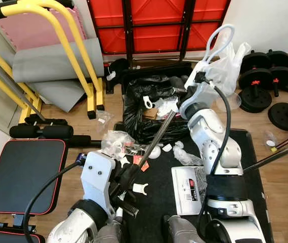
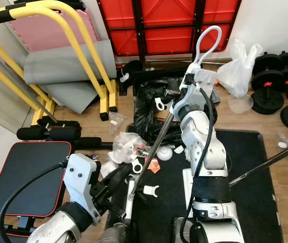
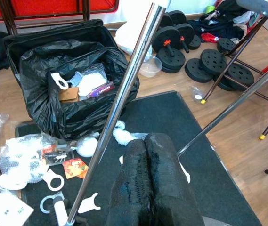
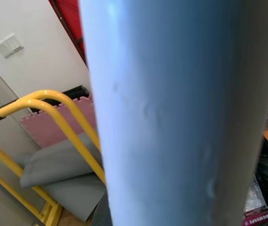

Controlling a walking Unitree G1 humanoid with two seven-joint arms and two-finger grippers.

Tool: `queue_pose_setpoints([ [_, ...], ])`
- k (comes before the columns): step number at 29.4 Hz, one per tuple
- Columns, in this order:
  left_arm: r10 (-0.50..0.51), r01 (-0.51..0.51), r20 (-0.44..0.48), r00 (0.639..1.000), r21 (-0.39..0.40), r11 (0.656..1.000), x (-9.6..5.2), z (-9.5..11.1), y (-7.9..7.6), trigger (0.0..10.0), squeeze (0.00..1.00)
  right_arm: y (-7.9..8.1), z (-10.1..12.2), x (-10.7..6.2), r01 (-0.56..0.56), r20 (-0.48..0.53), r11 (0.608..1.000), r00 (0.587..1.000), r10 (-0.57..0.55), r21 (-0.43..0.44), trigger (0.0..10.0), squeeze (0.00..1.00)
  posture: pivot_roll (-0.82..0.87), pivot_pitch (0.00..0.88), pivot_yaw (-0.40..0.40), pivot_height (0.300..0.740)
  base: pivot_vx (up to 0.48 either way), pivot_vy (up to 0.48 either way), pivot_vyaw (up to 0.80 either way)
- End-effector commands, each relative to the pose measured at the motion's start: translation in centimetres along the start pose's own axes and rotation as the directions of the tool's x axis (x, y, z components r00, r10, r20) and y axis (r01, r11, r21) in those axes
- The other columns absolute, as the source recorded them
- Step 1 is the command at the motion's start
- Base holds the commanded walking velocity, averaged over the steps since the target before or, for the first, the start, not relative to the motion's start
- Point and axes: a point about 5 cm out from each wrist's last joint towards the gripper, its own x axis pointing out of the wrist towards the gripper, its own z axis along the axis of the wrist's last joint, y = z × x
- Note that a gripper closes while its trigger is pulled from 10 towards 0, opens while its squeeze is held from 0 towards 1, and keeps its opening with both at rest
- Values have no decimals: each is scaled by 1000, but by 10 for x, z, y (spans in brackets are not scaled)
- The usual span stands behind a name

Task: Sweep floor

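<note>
A chrome broom pole [image 1: 156,136] slants from the black mat [image 1: 156,212] up toward the black rubbish bag [image 1: 149,121]. My right gripper [image 1: 184,104] holds its upper end, and in the right wrist view the pole [image 4: 171,113] sits right against the lens. Lower down, my left gripper [image 3: 146,143] is shut with its fingers pressed together, and the pole [image 3: 119,99] runs just beside them. Litter lies on the mat's left part: bubble wrap [image 3: 16,160], a red card [image 3: 72,165] and white plastic bits [image 3: 53,180].
The bag sits in an open black case [image 3: 53,30]. A black bench [image 1: 22,174] and yellow frame [image 1: 75,45] stand to the left. Weight plates and dumbbells [image 1: 257,81] are at the right, with a chrome leg [image 1: 273,158] slanting over the mat's right edge. A paper sheet [image 1: 187,187] lies by my right arm.
</note>
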Motion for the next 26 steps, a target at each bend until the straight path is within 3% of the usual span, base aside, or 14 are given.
queue_pose_setpoints([
  [1, -82, 82, -18, 996, -21, 996, -1, -3, -5, 10000, 0, 2, 11, 3, -8, 34, 999, 999, 9, -38, 10000, 0, -84, 257, 2, 740, 0, 0, 0],
  [15, -83, 82, -13, 996, -22, 996, 3, -3, -1, 10000, 0, -10, 37, 9, 87, 47, 987, 996, -81, -135, 10000, 0, -99, 245, 2, 740, 0, 0, 0],
  [26, -84, 84, -9, 996, -24, 996, 6, -4, 0, 10000, 0, -7, 74, 14, 124, 96, 980, 989, -110, -159, 10000, 0, -111, 233, 6, 740, 0, 0, 0],
])
